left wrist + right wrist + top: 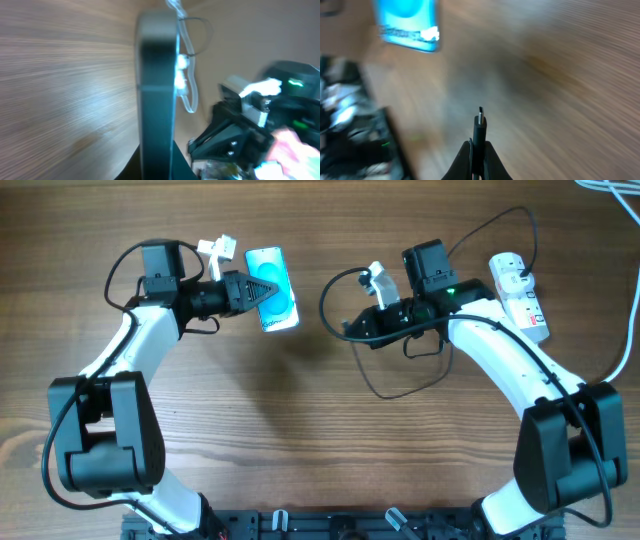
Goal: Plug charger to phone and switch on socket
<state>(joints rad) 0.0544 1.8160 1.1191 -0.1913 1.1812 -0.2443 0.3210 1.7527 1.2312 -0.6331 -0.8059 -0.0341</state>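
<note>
Charger (pixel 479 127) plug pinched in closed right gripper (pixel 478 149), stiff at the tip, limp behind, so hold close behind plug; phone (pixel 278 308), thin and slick, clamped edgewise in left gripper (pixel 243 291), well apart.

Place: a robot test bench, of the kind found in a lab or a workshop; the room around it lies outside the views.
Surface: one wood-grain surface (pixel 300 440) fills the overhead view from edge to edge.
Machines: a left arm (pixel 130 345) and a right arm (pixel 500 350), black and white with exposed joints, stand on a black base frame (pixel 330 527) at the near edge.
Wiring: thin black leads run loose along both arms; a green lamp (pixel 450 290) glows on the right one.
Props: a phone (pixel 271 288), a charger (pixel 479 131) and a white socket (pixel 520 295) are the only work pieces here.
Cameras: one fixed view from above, one on each wrist.
</note>
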